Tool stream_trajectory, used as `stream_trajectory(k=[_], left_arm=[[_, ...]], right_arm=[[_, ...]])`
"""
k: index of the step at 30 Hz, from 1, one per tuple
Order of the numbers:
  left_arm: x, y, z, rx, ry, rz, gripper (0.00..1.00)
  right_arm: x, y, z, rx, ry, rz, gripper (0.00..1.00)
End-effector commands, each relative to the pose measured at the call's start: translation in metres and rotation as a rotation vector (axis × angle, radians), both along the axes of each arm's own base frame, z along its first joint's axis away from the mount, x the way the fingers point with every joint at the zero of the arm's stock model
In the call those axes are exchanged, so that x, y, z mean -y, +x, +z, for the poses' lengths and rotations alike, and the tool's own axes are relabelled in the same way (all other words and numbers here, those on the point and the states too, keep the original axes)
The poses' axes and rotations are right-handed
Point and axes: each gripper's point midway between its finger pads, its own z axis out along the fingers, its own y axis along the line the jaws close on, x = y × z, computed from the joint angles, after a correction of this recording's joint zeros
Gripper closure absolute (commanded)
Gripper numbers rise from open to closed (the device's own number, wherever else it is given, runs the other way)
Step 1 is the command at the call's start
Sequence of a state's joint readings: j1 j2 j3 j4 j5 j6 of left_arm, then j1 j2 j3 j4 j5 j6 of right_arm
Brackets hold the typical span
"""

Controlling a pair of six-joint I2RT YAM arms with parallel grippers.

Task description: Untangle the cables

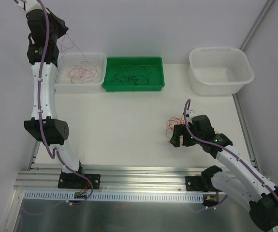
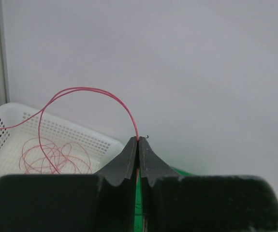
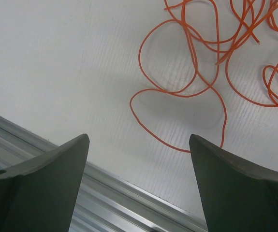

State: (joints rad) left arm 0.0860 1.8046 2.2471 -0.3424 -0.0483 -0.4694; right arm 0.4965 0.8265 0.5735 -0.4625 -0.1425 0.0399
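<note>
The cables (image 1: pixel 83 72) look to me well on the way to being sorted by colour, but not finished. At the far left, a loose coil of pinkish-red wires (image 2: pixel 51 157) lies in the white perforated tray (image 1: pixel 80 89). My left jaws are raised above that tray and pinched fully shut on one more pinkish-red strand (image 2: pixel 83 89), which arcs out of the tips and trails down toward the tray. I judge that this strand only needs letting go there. Just beside it on the right, the green tray (image 1: pixel 134 89) holds the dark wires (image 1: pixel 131 76) in loose loops. Further right and nearer, on the bare surface (image 1: pixel 129 125), a small tangle of orange wires (image 3: pixel 218 58) lies with its loops crossing one another. It sits just beyond my right jaws, which stand wide apart low over the surface with nothing between them. As I read it, that orange bunch is what is left to do. The white tub (image 1: pixel 221 87) stands at the far right, and I guess it is meant for them.
</note>
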Motion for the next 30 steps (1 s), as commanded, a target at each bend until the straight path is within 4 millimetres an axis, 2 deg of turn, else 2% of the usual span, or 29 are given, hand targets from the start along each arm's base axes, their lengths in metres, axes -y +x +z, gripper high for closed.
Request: stream_trajectory(k=[1, 2, 4, 5, 6, 7, 8, 9, 11, 17, 18, 20, 21, 22, 23, 24, 25, 26, 27, 28, 29, 30], left_arm=[[0.0, 0.043, -0.023, 0.007, 0.106, -0.042, 1.0], [-0.002, 0.064, -0.041, 0.007, 0.125, -0.045, 1.0], [-0.007, 0.085, -0.06, 0.005, 0.169, -0.045, 1.0], [-0.008, 0.103, -0.088, -0.025, 0.169, -0.066, 1.0], [-0.015, 0.113, -0.091, 0.003, 0.174, -0.065, 1.0], [-0.013, 0.121, -0.101, 0.002, 0.178, -0.094, 1.0], [-0.016, 0.133, -0.128, -0.032, 0.178, -0.101, 1.0], [-0.018, 0.139, -0.127, -0.002, 0.194, -0.102, 1.0], [-0.019, 0.149, -0.15, -0.022, 0.215, -0.115, 1.0], [-0.025, 0.155, -0.211, -0.12, 0.188, -0.124, 0.98], [-0.024, 0.152, -0.233, -0.166, 0.172, -0.13, 0.91], [-0.026, 0.145, -0.242, -0.193, 0.153, -0.127, 0.84], [-0.03, 0.139, -0.259, -0.233, 0.146, -0.111, 0.78], [-0.032, 0.134, -0.26, -0.241, 0.13, -0.097, 0.67], [-0.037, 0.127, -0.248, -0.229, 0.127, -0.078, 0.62], [-0.042, 0.119, -0.255, -0.256, 0.118, -0.054, 0.56], [-0.046, 0.114, -0.252, -0.258, 0.102, -0.03, 0.48], [-0.045, 0.104, -0.228, -0.226, 0.101, -0.016, 0.35], [-0.046, 0.096, -0.23, -0.244, 0.097, -0.011, 0.26], [-0.043, 0.089, -0.223, -0.238, 0.092, -0.021, 0.19], [-0.038, 0.076, -0.195, -0.199, 0.091, -0.033, 0.04], [-0.032, 0.066, -0.199, -0.221, 0.077, -0.058, 0.01]], right_arm=[[-0.001, 0.004, 0.009, 0.016, -0.009, 0.008, 0.11], [-0.001, 0.004, 0.009, 0.016, -0.011, 0.008, 0.11], [-0.002, 0.003, 0.009, 0.009, -0.011, 0.013, 0.11], [-0.001, 0.003, 0.011, 0.009, -0.011, 0.013, 0.11], [-0.002, 0.003, 0.013, 0.011, -0.008, 0.019, 0.12], [-0.002, 0.003, 0.015, 0.011, -0.008, 0.02, 0.12], [-0.002, 0.002, 0.016, 0.011, -0.01, 0.021, 0.12], [-0.001, 0.001, 0.016, 0.008, -0.017, 0.023, 0.12], [0.0, 0.003, 0.018, 0.015, -0.023, 0.016, 0.12], [0.001, 0.006, 0.01, -0.013, -0.05, 0.012, 0.12], [0.0, 0.006, 0.009, -0.02, -0.046, 0.017, 0.12], [-0.002, 0.006, 0.008, -0.027, -0.043, 0.019, 0.12], [-0.002, 0.006, 0.009, -0.027, -0.041, 0.021, 0.12], [-0.003, 0.005, 0.01, -0.027, -0.036, 0.021, 0.12], [-0.001, 0.006, 0.013, -0.015, -0.035, 0.016, 0.12], [0.001, 0.005, 0.013, -0.011, -0.04, 0.009, 0.12], [0.003, 0.004, 0.013, -0.016, -0.05, 0.002, 0.12], [0.005, 0.004, 0.016, -0.011, -0.054, -0.005, 0.12], [0.009, 0.005, 0.016, -0.006, -0.069, -0.022, 0.12], [0.012, 0.003, 0.015, -0.016, -0.082, -0.035, 0.12], [0.014, 0.005, 0.019, -0.011, -0.085, -0.048, 0.12], [0.019, 0.008, 0.018, -0.015, -0.11, -0.087, 0.12]])
